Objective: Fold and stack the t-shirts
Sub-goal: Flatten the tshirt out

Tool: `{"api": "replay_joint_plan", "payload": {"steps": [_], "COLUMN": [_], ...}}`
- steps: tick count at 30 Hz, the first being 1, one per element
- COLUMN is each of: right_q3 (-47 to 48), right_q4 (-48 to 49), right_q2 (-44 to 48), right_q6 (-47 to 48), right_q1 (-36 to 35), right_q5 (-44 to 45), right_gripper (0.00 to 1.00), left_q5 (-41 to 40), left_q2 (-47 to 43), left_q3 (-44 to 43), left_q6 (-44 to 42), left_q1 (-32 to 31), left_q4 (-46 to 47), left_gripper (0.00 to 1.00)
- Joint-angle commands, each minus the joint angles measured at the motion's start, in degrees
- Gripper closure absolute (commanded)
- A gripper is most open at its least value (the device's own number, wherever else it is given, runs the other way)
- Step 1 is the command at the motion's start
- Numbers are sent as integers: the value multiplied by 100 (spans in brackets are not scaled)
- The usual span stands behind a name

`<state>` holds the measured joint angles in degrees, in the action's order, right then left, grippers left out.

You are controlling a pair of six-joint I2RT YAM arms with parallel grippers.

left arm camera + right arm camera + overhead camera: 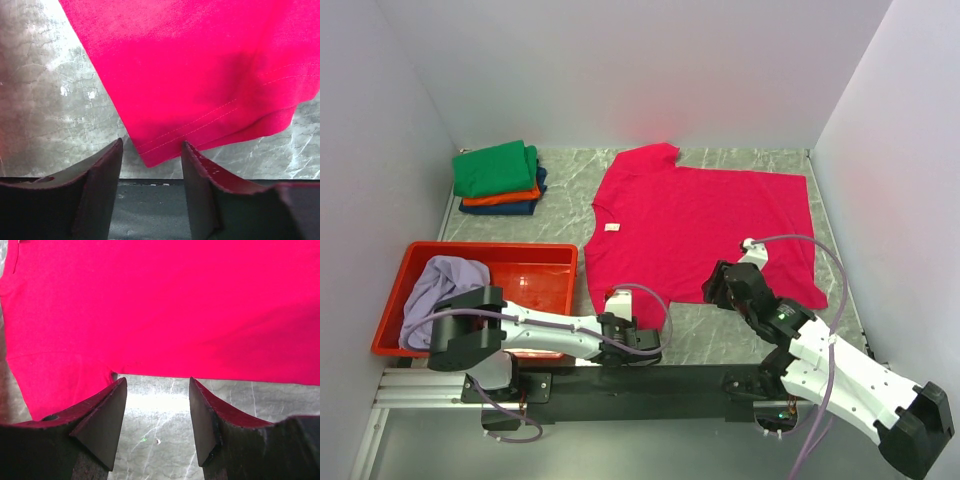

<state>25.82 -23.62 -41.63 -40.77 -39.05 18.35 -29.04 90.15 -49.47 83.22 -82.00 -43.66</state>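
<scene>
My left jaws stand open low over the desk, fingers apart and clamping nothing. A stitched corner of the crimson-pink t-shirt lies just ahead of them, its tip reaching toward the gap between the fingertips. My right jaws are open too, holding nothing. The near edge of the same shirt runs straight across just ahead of their tips. A flap of the shirt comes down beside the left finger, and bare marble shows between the two fingers. The shirt lies spread flat on the desk ahead of both jaws, with its collar and small white tag ahead and slightly left of my left jaws and its straight hem off to the right of my right jaws. To the left of my left jaws sits the red tray, the only container here. It holds the pale lavender t-shirt, crumpled in a heap against the end farthest from my jaws. Far ahead, beyond the tray, against the back wall, is a folded stack: the green t-shirt on top, the orange t-shirt under it, and the dark blue t-shirt at the bottom.
</scene>
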Motion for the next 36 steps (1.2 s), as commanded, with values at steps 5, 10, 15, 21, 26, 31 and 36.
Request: {"api": "replay_joint_plan", "payload": {"steps": [5, 10, 15, 21, 26, 31, 36], "right_q3": [-60, -78, -16, 89, 186, 230, 265], "right_q4": [94, 103, 68, 216, 287, 270, -90], "right_q2": [172, 216, 181, -108, -504, -856, -751], "right_q6": [87, 96, 122, 184, 289, 237, 0], "right_q1": [99, 125, 335, 1030, 2014, 2981, 3842], "right_q5": [55, 28, -24, 108, 133, -130, -7], "right_gripper": [40, 40, 40, 33, 29, 21, 11], "left_q5": [91, -40, -286, -559, -577, -603, -498], "left_q2": [424, 372, 91, -900, -1719, -2203, -2633], "left_q3": [-159, -159, -168, 130, 614, 755, 939], "left_q6": [-183, -25, 89, -121, -542, -938, -1545], "left_q1": [-62, -62, -62, 289, 632, 869, 1054], "left_q4": [-239, -468, -757, -549, -152, 146, 551], "left_gripper": [63, 94, 99, 99, 99, 100, 99]}}
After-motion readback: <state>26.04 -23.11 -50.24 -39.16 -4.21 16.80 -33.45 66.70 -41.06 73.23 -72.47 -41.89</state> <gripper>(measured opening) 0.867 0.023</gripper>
